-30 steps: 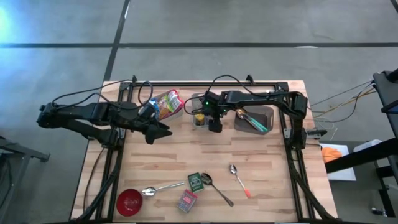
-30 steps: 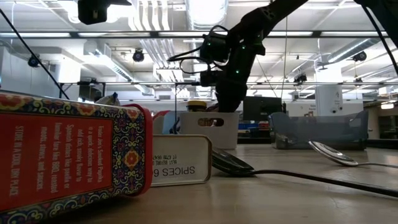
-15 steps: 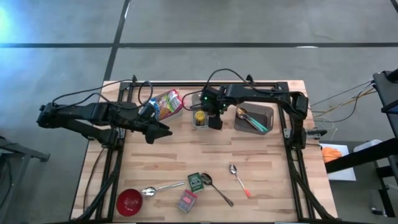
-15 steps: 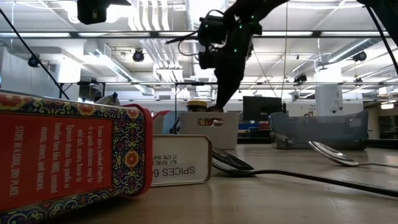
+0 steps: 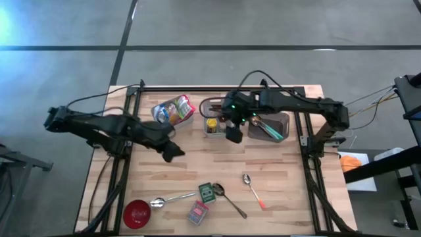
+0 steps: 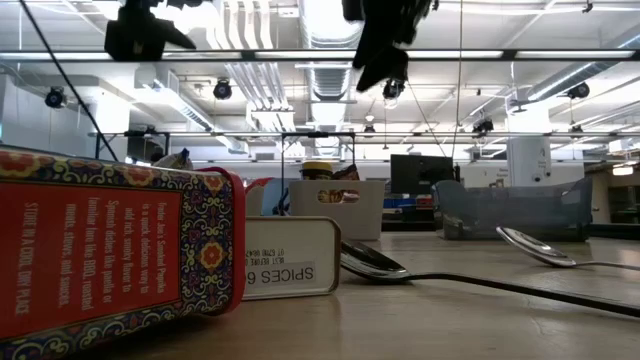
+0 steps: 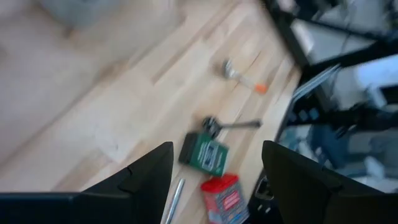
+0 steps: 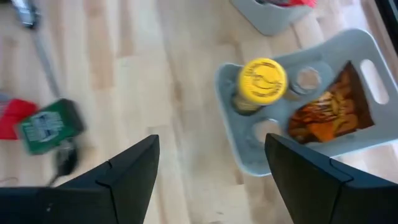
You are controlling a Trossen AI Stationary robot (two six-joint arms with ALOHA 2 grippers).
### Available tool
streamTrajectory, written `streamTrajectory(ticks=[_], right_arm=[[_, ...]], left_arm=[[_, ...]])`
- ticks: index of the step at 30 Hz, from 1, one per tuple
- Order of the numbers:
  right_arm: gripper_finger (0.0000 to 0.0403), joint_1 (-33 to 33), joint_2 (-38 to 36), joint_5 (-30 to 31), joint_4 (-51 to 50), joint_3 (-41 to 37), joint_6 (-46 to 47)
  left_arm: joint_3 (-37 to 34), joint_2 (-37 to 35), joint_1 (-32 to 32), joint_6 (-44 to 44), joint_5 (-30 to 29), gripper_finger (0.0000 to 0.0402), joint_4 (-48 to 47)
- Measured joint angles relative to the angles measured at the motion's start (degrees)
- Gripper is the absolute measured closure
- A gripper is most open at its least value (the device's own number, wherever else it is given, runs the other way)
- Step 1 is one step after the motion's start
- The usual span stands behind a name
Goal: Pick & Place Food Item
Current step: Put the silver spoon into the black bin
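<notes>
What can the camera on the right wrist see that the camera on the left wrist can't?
Only the right wrist view shows the grey caddy with the yellow-lidded jar standing in it and an orange snack bag beside the jar.

Only the left wrist view shows the small spoon with the orange handle tip and the table's dark frame at the far edge.

Both show the wooden table, the green tin and the red tin, each seen past its own gripper's open fingers: the right gripper and the left gripper.

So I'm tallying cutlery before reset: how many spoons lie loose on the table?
3: one beside the red bowl at, one by the green tin at, one with an orange tip at. The grey bin holds more utensils, partly hidden.
</notes>
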Motion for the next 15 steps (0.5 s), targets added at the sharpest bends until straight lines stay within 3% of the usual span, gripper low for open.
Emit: streamTrajectory(ticks=[9,15], right_arm=[[0.0113,8.2,-6.1,4.0,-1.5,-1.3,6.2],[0.0113,12.3,-9.1,5.3,-2.3,-5.0,9.7]], left_arm=[[0.0,12.3,-0.2,1.2,8.5,0.0154,0.2],[0.0,16.8,-3.1,14.3,12.6,0.0154,-1.1]])
